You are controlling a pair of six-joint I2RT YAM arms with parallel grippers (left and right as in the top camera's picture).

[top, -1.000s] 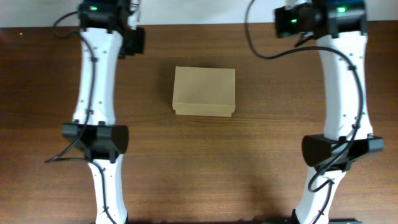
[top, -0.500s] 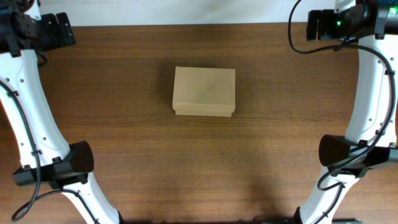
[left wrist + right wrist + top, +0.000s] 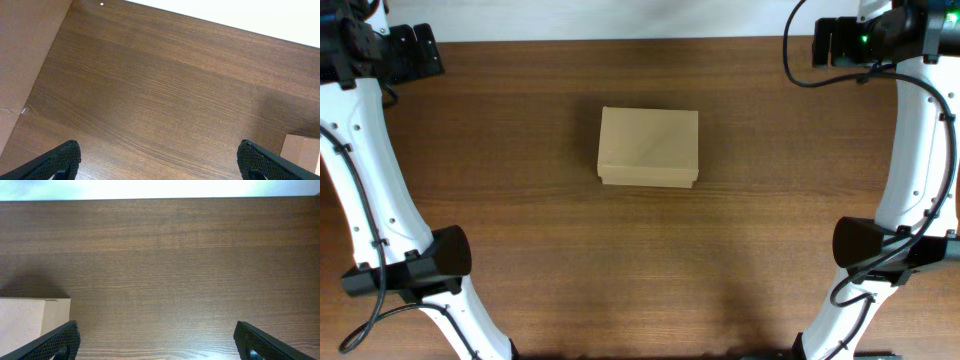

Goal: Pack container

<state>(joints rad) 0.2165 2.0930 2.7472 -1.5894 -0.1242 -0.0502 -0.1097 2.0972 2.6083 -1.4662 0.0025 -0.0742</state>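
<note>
Container [image 3: 648, 147] sits dead centre on the worktop [image 3: 520, 210], lid down. Left claw [image 3: 418, 50] at 10 o'clock, right claw [image 3: 828, 40] at 2, both spread wide and empty, probably parked clear for access.

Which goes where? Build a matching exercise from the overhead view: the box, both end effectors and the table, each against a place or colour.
Things:
1. box
2. left end effector
3. right end effector
4. table

Place or colour:
A. top right of the view
B. dark brown wood grain
C. middle of the table
D. top left of the view

Pairs: 1-C, 2-D, 3-A, 4-B
</note>
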